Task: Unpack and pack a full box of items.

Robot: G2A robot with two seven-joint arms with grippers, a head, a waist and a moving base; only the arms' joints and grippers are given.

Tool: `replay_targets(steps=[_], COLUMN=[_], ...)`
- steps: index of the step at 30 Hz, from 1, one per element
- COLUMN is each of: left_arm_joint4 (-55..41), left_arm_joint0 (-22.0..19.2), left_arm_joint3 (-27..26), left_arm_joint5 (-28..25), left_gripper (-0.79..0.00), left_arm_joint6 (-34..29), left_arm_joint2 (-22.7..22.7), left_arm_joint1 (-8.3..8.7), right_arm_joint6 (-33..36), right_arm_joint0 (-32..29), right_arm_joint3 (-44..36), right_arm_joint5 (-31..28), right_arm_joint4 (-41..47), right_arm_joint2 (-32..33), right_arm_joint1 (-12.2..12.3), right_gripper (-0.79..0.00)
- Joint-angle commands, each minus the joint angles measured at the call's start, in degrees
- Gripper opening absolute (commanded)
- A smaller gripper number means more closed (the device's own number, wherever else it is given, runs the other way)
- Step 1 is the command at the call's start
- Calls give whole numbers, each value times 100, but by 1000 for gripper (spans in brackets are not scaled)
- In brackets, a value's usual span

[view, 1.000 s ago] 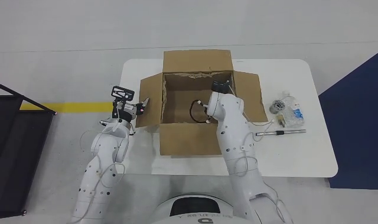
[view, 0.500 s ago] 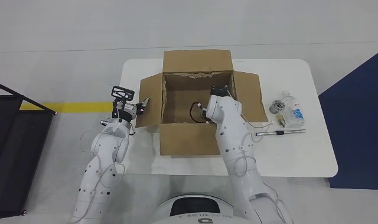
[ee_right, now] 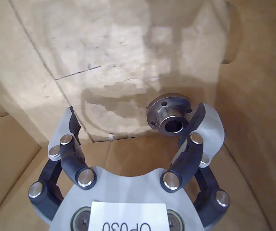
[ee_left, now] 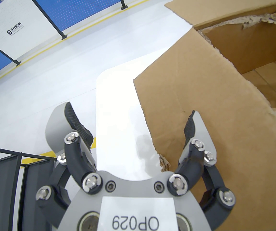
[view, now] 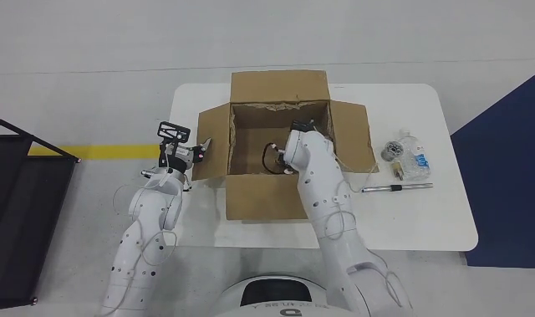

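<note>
Cardboard walls stand all round my right fingers [ee_right: 195,121]: they are down inside the box [view: 280,196], spread wide with nothing gripped. A metal flange [ee_right: 168,117] sits on the box floor near a wall, between the fingers and right next to one pad (whether they touch I cannot tell). My left fingers [ee_left: 79,127] are spread apart too and empty, outside the box, just beside its left flap, over the white desk [view: 418,225]. On the desk to the right of the box lie a clear bag [view: 408,150] of small parts and a metal rod [view: 399,186].
</note>
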Motion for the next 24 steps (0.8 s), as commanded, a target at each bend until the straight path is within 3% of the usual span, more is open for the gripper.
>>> replay_targets(steps=[1, 5, 11, 21, 24], left_arm_joint4=[0, 0, 0, 0, 0], left_arm_joint0=[0, 0, 0, 0, 0], left_arm_joint3=[0, 0, 0, 0, 0], left_arm_joint5=[0, 0, 0, 0, 0], left_gripper=[0, 0, 0, 0, 0], left_arm_joint6=[0, 0, 0, 0, 0], left_arm_joint2=[0, 0, 0, 0, 0], left_arm_joint1=[0, 0, 0, 0, 0], right_arm_joint6=[-56, -242, -392, -64, -6], right_arm_joint0=[50, -34, -389, -220, -154], right_arm_joint3=[-29, -489, -1024, -404, -310], right_arm_joint5=[56, 241, 392, 64, 7], right_arm_joint4=[222, 709, 673, -11, -111], right_arm_joint2=[-69, -282, -433, -280, -242], right_arm_joint1=[-16, 3, 145, 87, 58], right_gripper=[0, 0, 0, 0, -206])
